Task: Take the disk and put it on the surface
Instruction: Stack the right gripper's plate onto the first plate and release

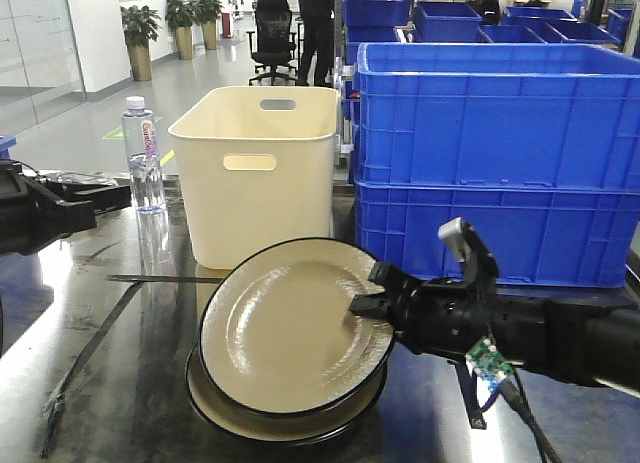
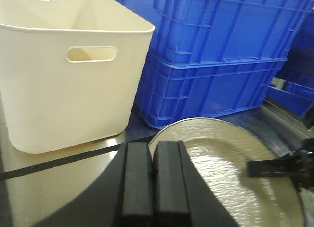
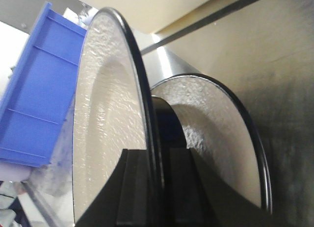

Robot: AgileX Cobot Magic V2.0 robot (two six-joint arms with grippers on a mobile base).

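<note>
Right hand [image 1: 365,301] clenched on the rim of the disk [image 1: 285,328], rim pinched between its fingers. Disk is tilted up, left of that hand, over a second plate [image 1: 260,421] lying flat on the dark counter [image 1: 110,393]; can't tell if they touch. Left hand [image 2: 152,185] is empty with fingers pressed together, disk ahead of it. Cream bin [image 1: 265,173] and blue crates [image 1: 500,153] are beyond both hands.

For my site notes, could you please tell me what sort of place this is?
Probably a workshop or lab hall: stacked blue crates, an office chair and potted plants behind.
</note>
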